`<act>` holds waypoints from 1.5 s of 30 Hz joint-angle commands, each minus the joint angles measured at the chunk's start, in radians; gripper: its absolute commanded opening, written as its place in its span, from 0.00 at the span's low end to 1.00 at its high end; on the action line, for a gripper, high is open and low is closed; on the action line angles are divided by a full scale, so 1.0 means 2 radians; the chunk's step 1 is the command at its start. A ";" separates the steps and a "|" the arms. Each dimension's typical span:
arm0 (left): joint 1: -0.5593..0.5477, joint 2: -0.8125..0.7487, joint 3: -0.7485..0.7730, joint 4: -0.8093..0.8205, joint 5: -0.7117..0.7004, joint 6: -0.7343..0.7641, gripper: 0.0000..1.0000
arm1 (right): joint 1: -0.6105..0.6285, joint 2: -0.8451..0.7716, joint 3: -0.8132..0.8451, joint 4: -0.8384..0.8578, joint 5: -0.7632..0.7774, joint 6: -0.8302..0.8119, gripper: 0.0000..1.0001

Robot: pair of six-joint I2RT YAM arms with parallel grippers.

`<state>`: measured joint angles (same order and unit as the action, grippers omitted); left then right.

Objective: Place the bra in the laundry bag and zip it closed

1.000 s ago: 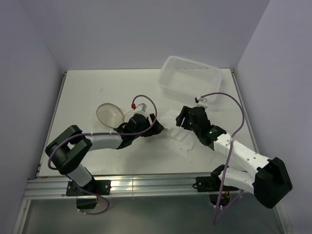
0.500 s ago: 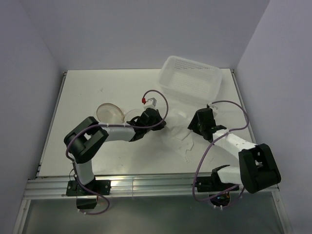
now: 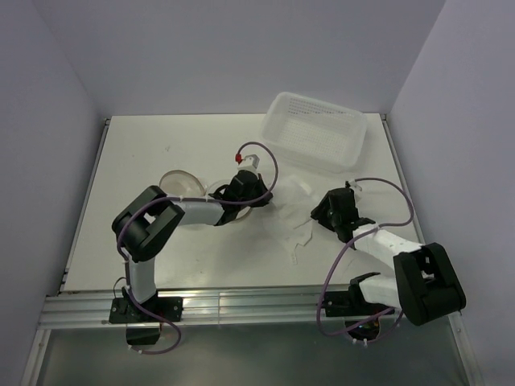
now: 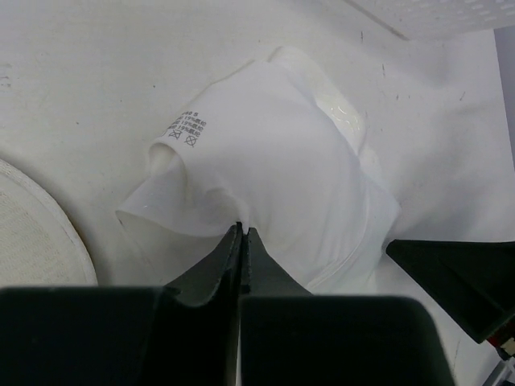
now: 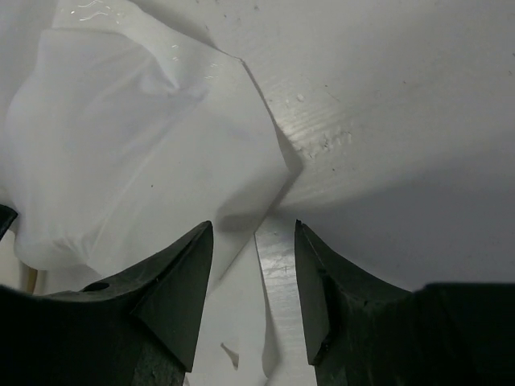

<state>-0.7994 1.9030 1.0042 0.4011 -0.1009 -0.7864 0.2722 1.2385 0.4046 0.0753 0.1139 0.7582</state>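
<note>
The laundry bag [image 3: 180, 186] was pictured at left on the bench [image 3: 145, 145], the bra [image 4: 273, 153] just beside it, not yet inside. A fold was pinched by the left pincer [image 4: 241, 229]; the right pincer [image 5: 253, 233] was held spread. The thin fold could be lost if dragged.

care print [image 4: 183, 129] on bra [image 4: 273, 177], wording illegible

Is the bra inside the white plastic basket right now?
No, the bra lies on the table, outside the basket.
</note>
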 commanded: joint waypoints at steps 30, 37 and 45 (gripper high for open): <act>-0.064 -0.179 -0.173 0.032 -0.046 0.011 0.72 | -0.006 -0.105 0.046 -0.192 -0.120 -0.042 0.00; -0.064 -0.178 -0.190 0.061 -0.039 0.008 0.73 | 0.000 -0.091 0.012 -0.192 -0.167 -0.024 0.26; -0.064 -0.194 -0.187 0.033 -0.056 0.015 0.77 | -0.001 -0.117 0.072 -0.219 -0.128 -0.070 0.75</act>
<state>-0.9237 1.5650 0.6247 0.4568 -0.1841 -0.7677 0.2668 1.0500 0.4679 -0.3492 -0.1833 0.6739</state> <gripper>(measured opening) 0.759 0.725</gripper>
